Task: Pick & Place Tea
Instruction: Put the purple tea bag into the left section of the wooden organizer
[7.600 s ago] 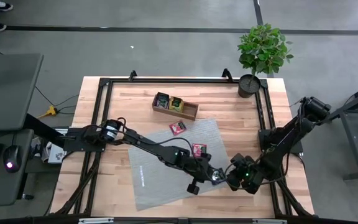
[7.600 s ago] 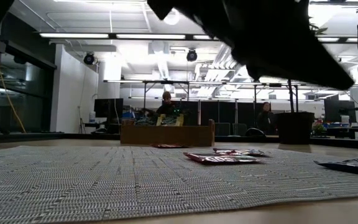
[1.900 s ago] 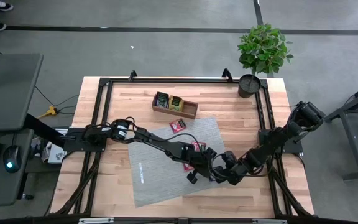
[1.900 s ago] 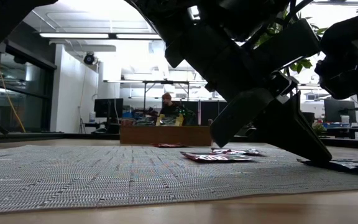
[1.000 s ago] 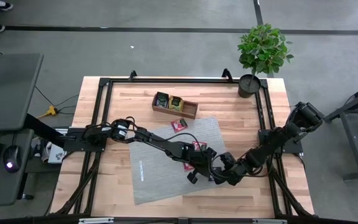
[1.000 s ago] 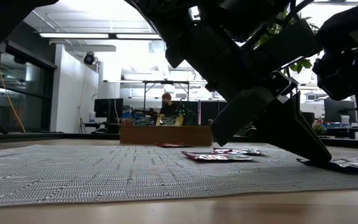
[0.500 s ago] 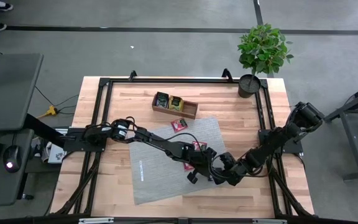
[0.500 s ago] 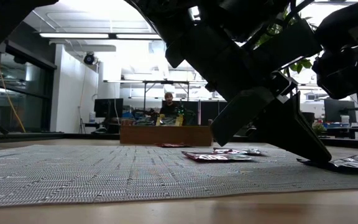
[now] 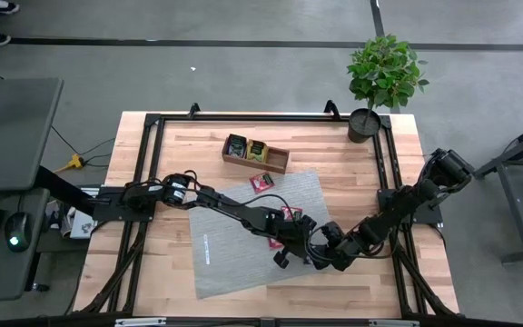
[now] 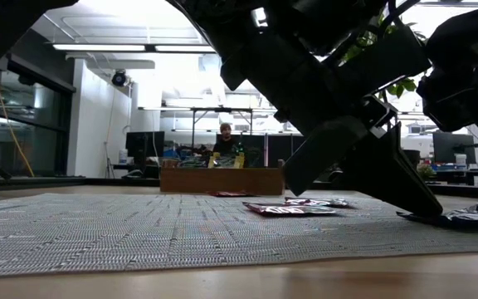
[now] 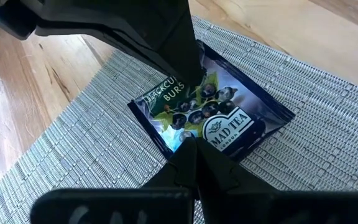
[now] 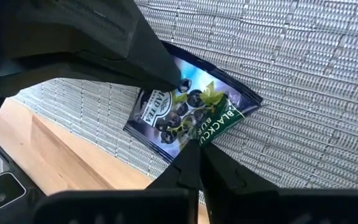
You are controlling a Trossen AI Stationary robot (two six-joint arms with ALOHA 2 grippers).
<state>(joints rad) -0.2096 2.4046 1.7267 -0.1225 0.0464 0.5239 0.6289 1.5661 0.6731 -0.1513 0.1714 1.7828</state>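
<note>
A flat, glossy black tea sachet (image 11: pixel 213 115) printed with dark berries and green leaves lies on the coarse woven grey mat (image 9: pixel 234 247), near the mat's corner over the pale wooden table (image 9: pixel 334 150). The left gripper (image 11: pixel 188 146) and the right gripper (image 12: pixel 197 144), both with their dark tapered fingers pressed together, pinch it at opposite edges. Beyond lie red sachets (image 9: pixel 261 183) and the brown wooden tray (image 9: pixel 278 163).

The right gripper (image 12: pixel 194 146) has closed on the black sachet (image 12: pixel 188 109).
</note>
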